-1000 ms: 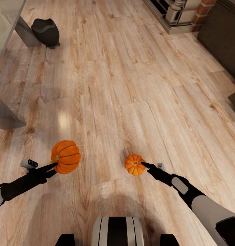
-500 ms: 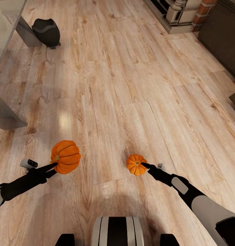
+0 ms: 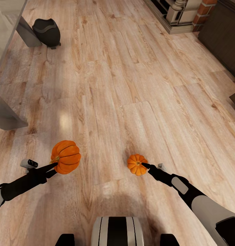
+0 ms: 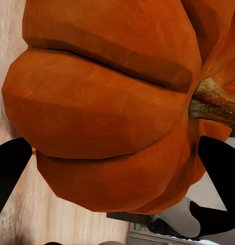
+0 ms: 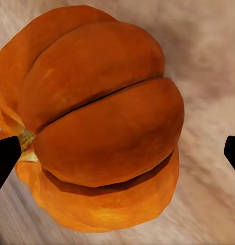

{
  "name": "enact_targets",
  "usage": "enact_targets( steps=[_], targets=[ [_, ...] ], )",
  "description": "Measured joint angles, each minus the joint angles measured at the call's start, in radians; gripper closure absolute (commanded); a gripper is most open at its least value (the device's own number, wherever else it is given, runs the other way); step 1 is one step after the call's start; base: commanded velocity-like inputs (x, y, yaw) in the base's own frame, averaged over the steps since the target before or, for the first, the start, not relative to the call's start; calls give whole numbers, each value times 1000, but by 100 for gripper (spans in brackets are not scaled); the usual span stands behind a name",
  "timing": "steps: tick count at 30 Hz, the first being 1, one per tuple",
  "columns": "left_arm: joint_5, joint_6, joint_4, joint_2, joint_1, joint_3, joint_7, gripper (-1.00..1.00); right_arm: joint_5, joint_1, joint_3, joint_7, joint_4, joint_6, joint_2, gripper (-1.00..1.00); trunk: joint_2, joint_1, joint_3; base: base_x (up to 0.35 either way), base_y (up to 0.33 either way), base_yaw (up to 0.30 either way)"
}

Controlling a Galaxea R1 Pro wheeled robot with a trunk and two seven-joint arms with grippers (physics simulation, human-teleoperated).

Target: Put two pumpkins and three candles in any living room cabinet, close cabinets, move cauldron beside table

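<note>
Head view: cauldron (image 3: 46, 32) by table leg (image 3: 27, 32); gripper (left) clamps pumpkin.

The right pumpkin (image 3: 137, 164) has edged rightward; the floor (image 3: 131, 85) slides slightly.

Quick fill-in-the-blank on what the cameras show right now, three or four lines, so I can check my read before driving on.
1. The left gripper holds a ____.
2. The black cauldron stands on the ____.
3. The cauldron is next to a grey slanted table ____.
4. The pumpkin in the left gripper looks ____ than the pumpkin by the right gripper in the head view.

Missing words: pumpkin; floor; leg; bigger
</note>
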Motion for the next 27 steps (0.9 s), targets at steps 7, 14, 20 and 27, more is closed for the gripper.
enact_targets(
  steps=[7,14,20,27],
  targets=[
    [0,-2,0,0,0,-1,0,100,1,0,0,-1,0,0,0,-100,0,0,0,0,21,0],
    [-1,-2,0,0,0,0,0,100,2,0,1,-2,1,1,0,-100,0,0,0,0,1,0],
    [-1,-2,0,-1,0,-1,0,100,2,0,1,-2,1,1,0,-100,0,0,0,18,14,0],
    [1,-1,0,0,0,-1,0,100,1,0,1,-2,1,1,0,-100,0,0,0,19,10,0]
  ],
)
